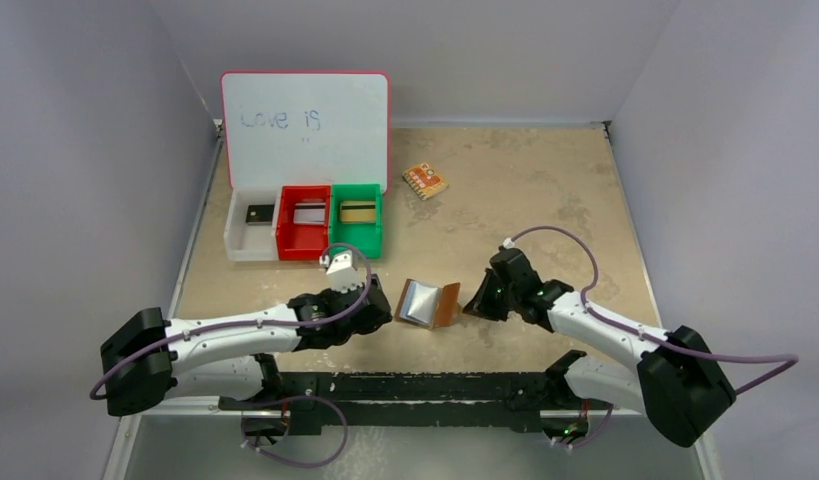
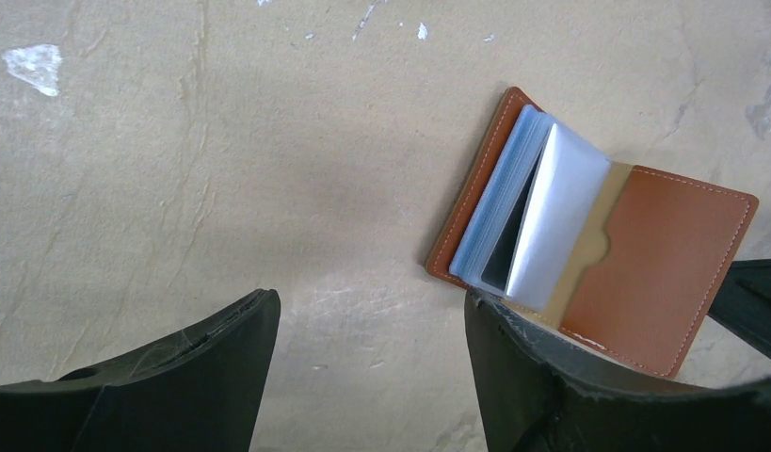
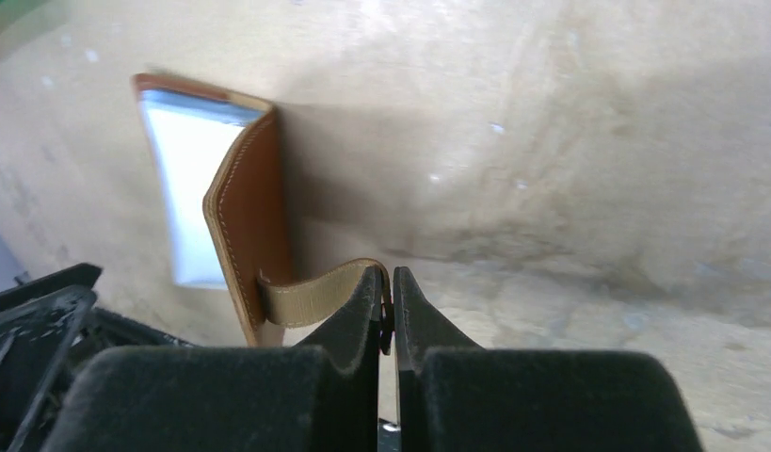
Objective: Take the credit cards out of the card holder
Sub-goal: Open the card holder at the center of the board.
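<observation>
Right wrist: right jaws clamp the tab (image 3: pixel 311 297) of the card holder (image 3: pixel 254 221); left jaws gape beside.

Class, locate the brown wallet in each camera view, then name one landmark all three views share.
Top view: wallet near the middle, lying open.
Left wrist: wallet at right, open.
Right wrist: wallet at left, tab toward the camera.
Shared landmark: its pale clear pockets.

plain pale grey walls (image 1: pixel 505 50) far beyond the right pincer (image 3: pixel 392 282) and off to either side of it. beneath it, tan mottled tabletop (image 1: pixel 545 190), scuffed, flecked white. soft even light, faint shadows.
</observation>
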Tool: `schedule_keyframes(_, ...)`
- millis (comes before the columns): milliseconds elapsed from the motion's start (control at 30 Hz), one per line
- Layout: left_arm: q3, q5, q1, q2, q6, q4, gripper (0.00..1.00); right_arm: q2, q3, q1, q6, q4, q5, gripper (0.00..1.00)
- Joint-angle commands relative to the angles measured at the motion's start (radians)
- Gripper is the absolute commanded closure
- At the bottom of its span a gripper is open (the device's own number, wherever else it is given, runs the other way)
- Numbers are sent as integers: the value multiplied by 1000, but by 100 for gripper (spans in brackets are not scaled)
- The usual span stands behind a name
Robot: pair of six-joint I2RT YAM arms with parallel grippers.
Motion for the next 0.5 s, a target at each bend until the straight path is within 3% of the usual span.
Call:
schedule_keyframes(0, 67, 14, 2, 45, 51, 61, 28, -1, -20, -18, 39, -51, 45, 97)
schedule_keyframes(267, 82, 16, 3, 69, 88, 96, 28, 77, -18, -18, 30, -41, 131, 94)
schedule_keyframes(467, 149, 33, 26, 165, 204, 162, 21, 151, -4, -18, 14, -16, 135, 93)
